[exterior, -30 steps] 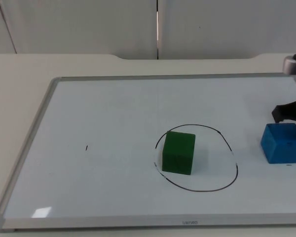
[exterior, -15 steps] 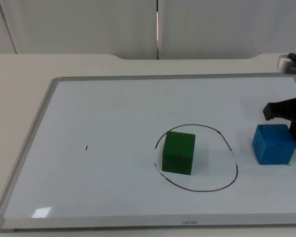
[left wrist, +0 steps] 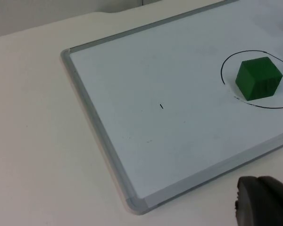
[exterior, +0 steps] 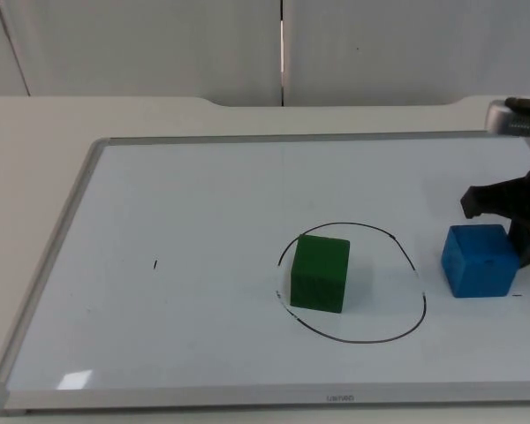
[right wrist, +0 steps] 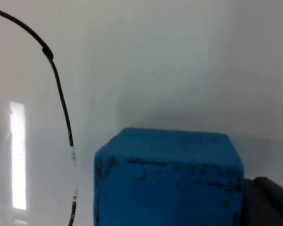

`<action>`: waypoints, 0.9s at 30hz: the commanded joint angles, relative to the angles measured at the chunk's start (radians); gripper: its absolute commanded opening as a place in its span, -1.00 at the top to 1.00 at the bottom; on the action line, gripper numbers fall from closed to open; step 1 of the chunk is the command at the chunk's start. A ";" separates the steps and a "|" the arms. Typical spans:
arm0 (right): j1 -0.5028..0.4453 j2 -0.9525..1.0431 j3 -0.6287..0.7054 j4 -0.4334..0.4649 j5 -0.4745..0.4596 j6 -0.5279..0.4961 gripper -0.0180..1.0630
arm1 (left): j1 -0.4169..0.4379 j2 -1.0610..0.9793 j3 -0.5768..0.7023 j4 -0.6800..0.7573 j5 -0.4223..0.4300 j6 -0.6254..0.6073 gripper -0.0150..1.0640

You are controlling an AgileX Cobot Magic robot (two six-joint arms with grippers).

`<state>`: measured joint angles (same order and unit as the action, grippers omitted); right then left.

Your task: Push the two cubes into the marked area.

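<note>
The green cube sits inside the drawn circle, the blue cube just outside, touching the spread right gripper.

The right end effector is matte black with blunt, angular fingers beneath a silver-grey metal block.

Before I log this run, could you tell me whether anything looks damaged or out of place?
The blue cube has dark scuffs along its upper edge, and it sits outside the drawn circle, beside the right claw. The green cube is inside.
</note>
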<state>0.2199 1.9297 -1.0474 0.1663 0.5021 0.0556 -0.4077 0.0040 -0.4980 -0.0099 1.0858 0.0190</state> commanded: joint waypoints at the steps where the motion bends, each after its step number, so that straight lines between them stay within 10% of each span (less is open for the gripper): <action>1: 0.003 0.001 -0.005 0.005 0.021 0.003 0.97 | 0.002 -0.004 0.005 -0.002 -0.012 -0.007 0.98; 27: 0.084 0.002 -0.005 0.049 -0.021 0.011 0.97 | 0.002 -0.004 0.005 -0.002 -0.012 -0.007 0.98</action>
<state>0.2975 1.9297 -1.0474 0.2124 0.4918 0.0600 -0.4077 0.0040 -0.4980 -0.0099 1.0858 0.0190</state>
